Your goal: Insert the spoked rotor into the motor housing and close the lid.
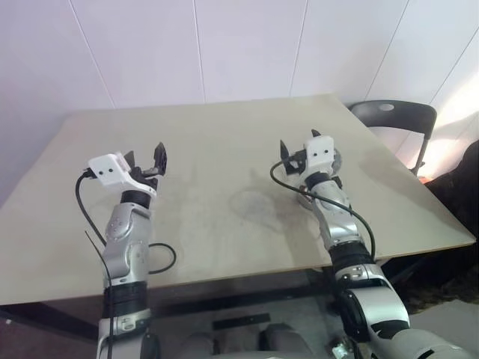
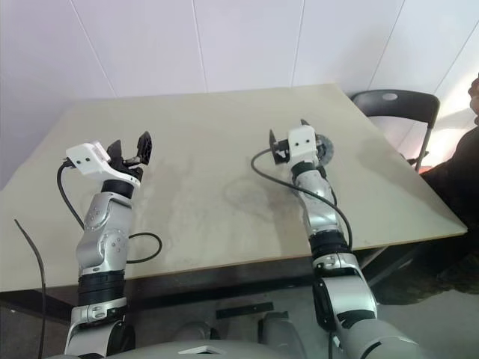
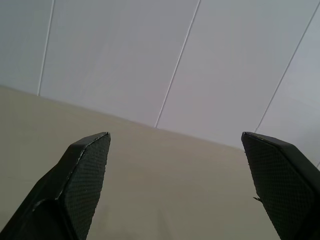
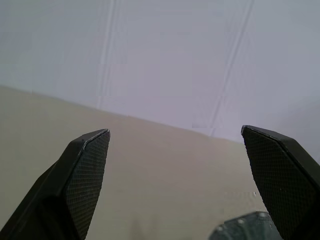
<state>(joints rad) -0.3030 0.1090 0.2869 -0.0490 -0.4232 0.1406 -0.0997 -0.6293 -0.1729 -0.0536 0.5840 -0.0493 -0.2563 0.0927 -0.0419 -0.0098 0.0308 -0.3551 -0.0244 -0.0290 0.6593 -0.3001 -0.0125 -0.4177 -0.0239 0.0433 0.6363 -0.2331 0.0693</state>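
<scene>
Lid (image 2: 327,148) half-hidden behind right end effector (image 2: 287,139).

A round, dark grey metal piece (image 2: 326,149) with a toothed or ribbed edge lies on the beige table (image 2: 224,134), toward its right side and about midway between its far and near edges, well short of the black chair (image 2: 395,105) that stands past the far right corner. It is mostly hidden, so only part of its rim shows and it cannot be told whether this is the motor housing, the lid, or the two together. From the right wrist view a grey-blue curved edge (image 4: 245,227) of the same piece shows, lying flat on the table.
</scene>
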